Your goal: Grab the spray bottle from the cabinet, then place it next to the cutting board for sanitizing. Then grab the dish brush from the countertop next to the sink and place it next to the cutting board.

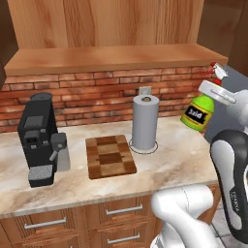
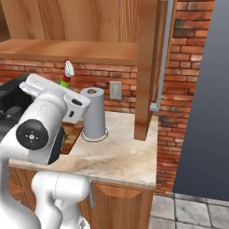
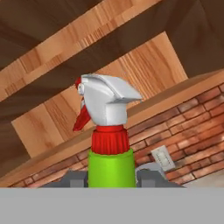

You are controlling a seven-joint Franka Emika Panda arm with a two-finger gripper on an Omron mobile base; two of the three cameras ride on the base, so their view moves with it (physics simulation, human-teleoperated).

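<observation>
My gripper is shut on the lime-green spray bottle, its dark fingertips pressing the body just below the red collar. The bottle hangs tilted in the air above the right end of the countertop, right of the paper towel roll, white trigger head uppermost. Its head also peeks over my arm. The checkered cutting board lies flat on the countertop, well left of the bottle. The wood cabinet with its thick shelf board is overhead. The dish brush and sink are out of view.
A paper towel roll stands upright between board and bottle. A black coffee machine sits at the left. A brick wall with an outlet backs the counter. An open wooden cabinet door hangs above the counter on the right.
</observation>
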